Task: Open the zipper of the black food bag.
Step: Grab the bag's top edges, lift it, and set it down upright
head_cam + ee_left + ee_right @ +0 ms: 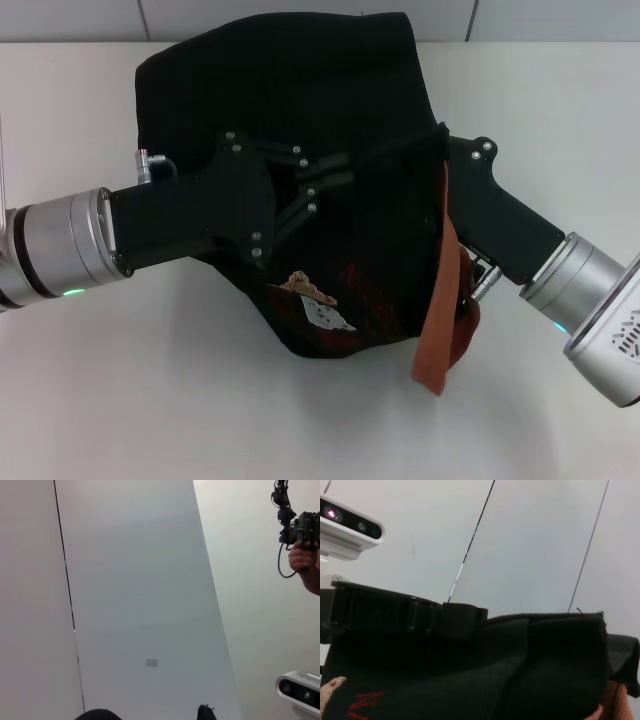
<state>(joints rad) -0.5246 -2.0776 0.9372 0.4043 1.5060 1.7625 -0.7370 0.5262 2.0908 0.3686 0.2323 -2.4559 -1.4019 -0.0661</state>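
Note:
The black food bag (300, 90) lies slumped on the white table (150, 400), with its bear picture (310, 292) and reddish lettering toward me. An orange-brown strap (445, 300) hangs down its right side. The zipper (395, 152) shows as a thin line across the top rim between both arms. My left gripper (340, 170) reaches in from the left and is shut on the rim at the zip line's end; the pull is hidden. My right gripper (443, 150) comes from the right and presses into the rim's right corner. The right wrist view shows the bag (520, 670) close up.
A grey panelled wall stands behind the table. In the left wrist view a person's hand (302, 560) holds a black device at the upper right, and a white camera (300, 692) sits at the lower right. Another camera (350, 522) shows in the right wrist view.

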